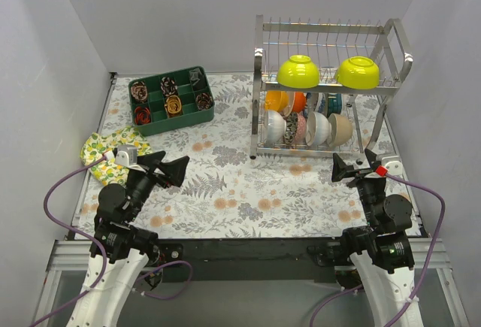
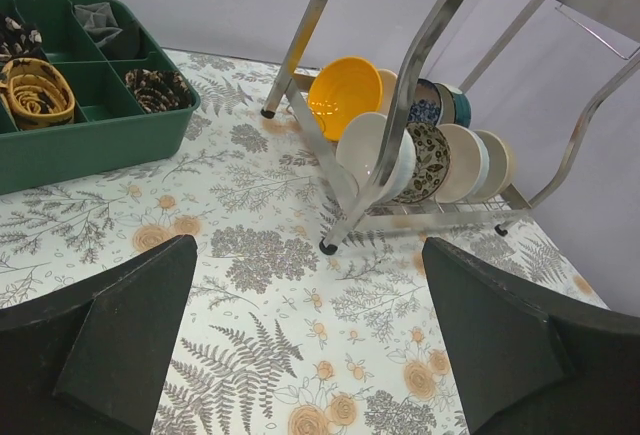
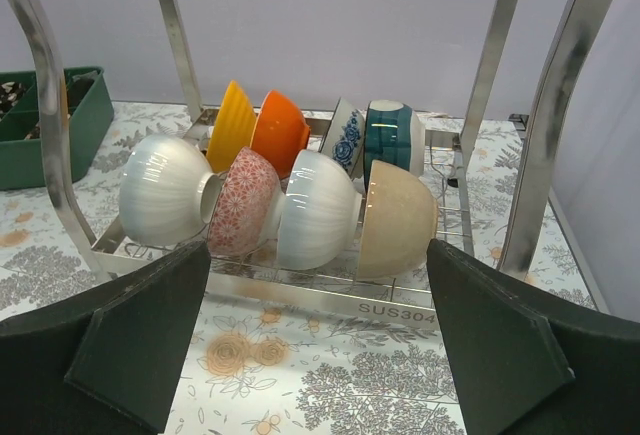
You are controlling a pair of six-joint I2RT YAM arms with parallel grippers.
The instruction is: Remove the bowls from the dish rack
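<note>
The chrome two-tier dish rack stands at the back right. Two lime-green bowls sit upside down on its top tier. Its lower tier holds several bowls on edge: white, pink-patterned, white, beige, yellow, orange and blue-patterned ones. My left gripper is open and empty, left of the rack. My right gripper is open and empty, just in front of the rack's lower tier. The rack also shows in the left wrist view.
A dark green compartment tray with small round items stands at the back left. A yellow patterned cloth lies at the left edge. White walls enclose the floral-covered table.
</note>
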